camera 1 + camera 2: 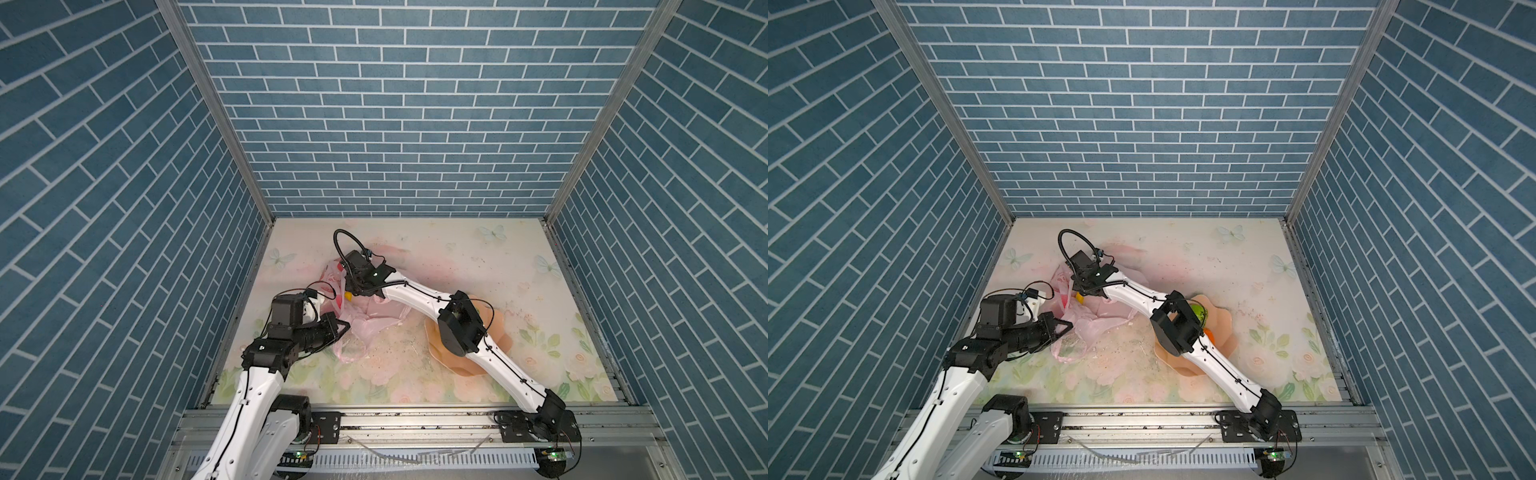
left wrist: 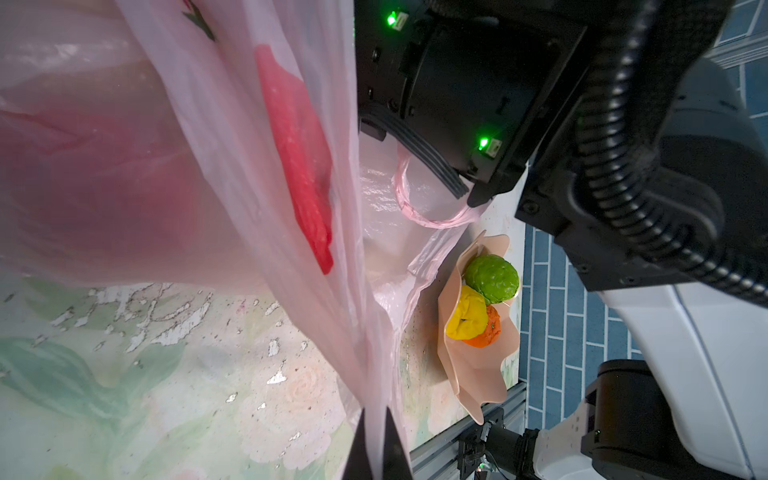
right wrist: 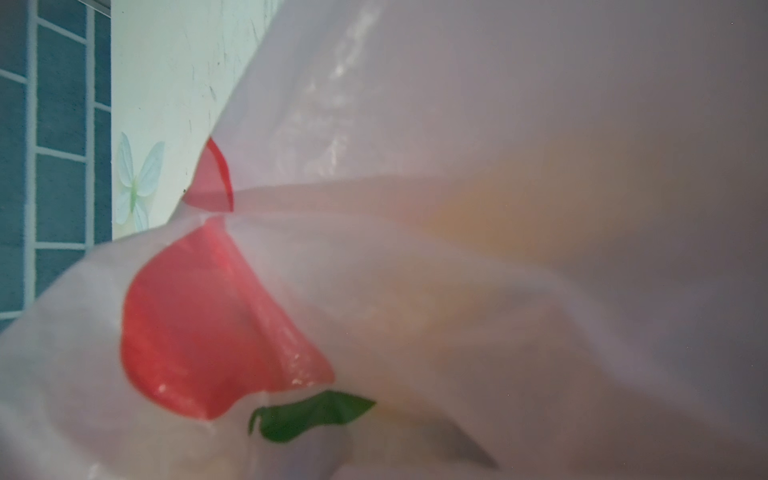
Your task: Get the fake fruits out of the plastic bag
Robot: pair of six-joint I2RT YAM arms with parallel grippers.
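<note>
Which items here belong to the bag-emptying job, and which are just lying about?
Job: plastic bag, clamped in left pincer; green fruit, wrinkly yellow fruit, tangerine, all out already; banana, tip showing at the bag.
Just there: peach bowl holding those three; floral table cover.

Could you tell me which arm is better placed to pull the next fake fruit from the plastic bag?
Probably right: the right gripper is down at the plastic bag beside a yellow fake fruit, while the left gripper is shut on the bag's film, holding it.
</note>
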